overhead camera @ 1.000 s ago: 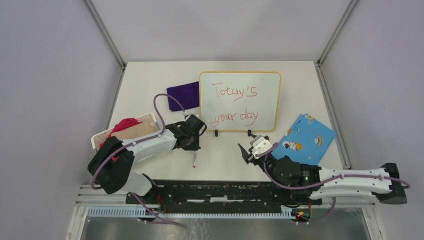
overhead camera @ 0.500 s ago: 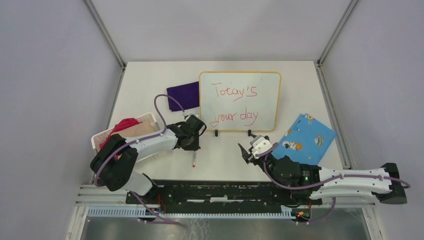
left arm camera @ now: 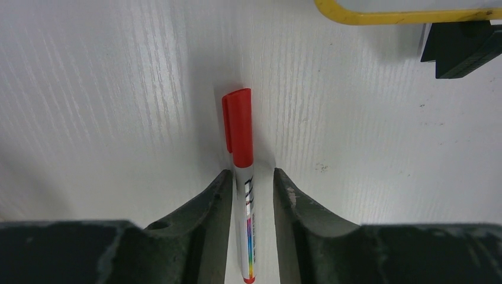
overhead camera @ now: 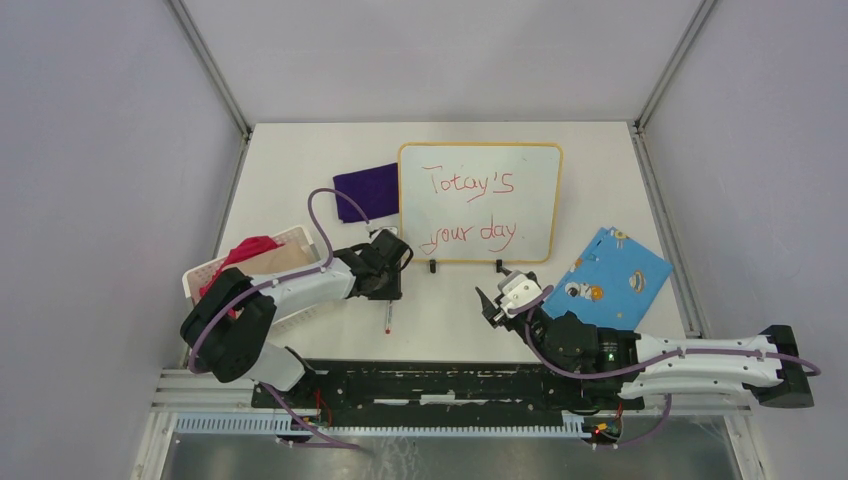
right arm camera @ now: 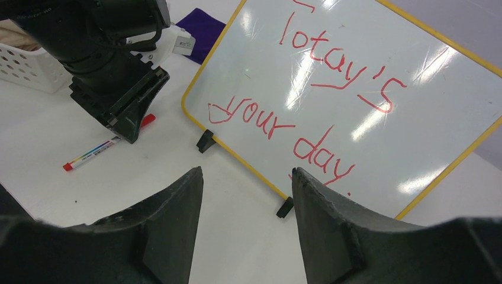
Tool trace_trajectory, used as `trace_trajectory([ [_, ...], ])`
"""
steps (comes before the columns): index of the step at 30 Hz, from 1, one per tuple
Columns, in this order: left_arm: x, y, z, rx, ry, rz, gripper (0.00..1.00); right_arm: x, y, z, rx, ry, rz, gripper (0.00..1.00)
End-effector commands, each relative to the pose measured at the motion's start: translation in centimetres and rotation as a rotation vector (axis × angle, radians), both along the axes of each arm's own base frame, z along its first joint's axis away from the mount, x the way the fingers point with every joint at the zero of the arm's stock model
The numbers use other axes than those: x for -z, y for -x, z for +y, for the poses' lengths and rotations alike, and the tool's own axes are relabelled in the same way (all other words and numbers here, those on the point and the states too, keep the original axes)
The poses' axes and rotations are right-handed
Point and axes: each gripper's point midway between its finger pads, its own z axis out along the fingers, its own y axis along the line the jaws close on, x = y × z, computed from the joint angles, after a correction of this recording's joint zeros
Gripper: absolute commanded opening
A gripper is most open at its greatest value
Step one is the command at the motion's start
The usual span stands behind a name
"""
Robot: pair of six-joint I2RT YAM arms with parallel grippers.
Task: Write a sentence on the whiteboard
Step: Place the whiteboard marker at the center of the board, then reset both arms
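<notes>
Whiteboard (overhead camera: 480, 203): stands propped across mid-surface, a wall to any straight reach, with bare strips to its right and behind it. Open surface (overhead camera: 440, 320) before its feet, broken by the marker (overhead camera: 388, 318) lying flat between the parted fingers of the left tool (overhead camera: 388, 297) and by the right tool (overhead camera: 490, 305). Left flank holds the white basket (overhead camera: 290, 237) and purple cloth (overhead camera: 365, 190); right flank holds the flat blue card (overhead camera: 610, 278).
</notes>
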Motion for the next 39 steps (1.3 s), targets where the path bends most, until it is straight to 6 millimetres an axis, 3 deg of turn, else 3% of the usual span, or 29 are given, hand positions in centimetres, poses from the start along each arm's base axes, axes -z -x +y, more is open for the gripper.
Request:
trace_trajectory([
  [1,0.2,0.0,0.6,0.001,-0.016,-0.006,0.41,-1.1,-0.4,-0.5,0.042,-0.039,-0.008,0.62],
  [8,-1.9,-0.5,0.9,-0.017,-0.016,-0.053,0.57,-1.2,-0.4,-0.5,0.042,-0.037,-0.010,0.62],
  [16,-9.0,-2.1,0.5,0.006,0.053,-0.212,0.88,-2.4,-0.6,-0.7,0.053,-0.015,-0.042,0.62],
  [23,-16.3,-3.2,0.0,0.058,0.142,-0.396,0.94,-3.1,-1.6,-1.6,0.157,0.027,-0.064,0.67],
  [26,-19.8,-4.7,1.6,-0.002,0.100,-0.525,0.94,-3.7,-1.8,-1.1,0.174,0.023,-0.088,0.82],
  [28,-22.1,-5.6,2.5,-0.046,0.078,-0.598,0.94,-4.0,-2.3,-1.4,0.232,-0.020,-0.106,0.85],
  [31,-25.5,-6.7,3.0,-0.099,0.093,-0.695,0.95,-4.3,-2.8,-1.3,0.286,-0.004,-0.128,0.98],
  [32,-26.5,-7.0,2.9,-0.097,0.108,-0.727,0.95,-4.5,-3.2,-1.2,0.303,-0.002,-0.129,0.98],
  [39,-32.5,-7.9,2.5,-0.038,0.174,-0.985,0.97,-3.9,-8.5,-0.4,0.344,-0.115,0.050,0.98],
])
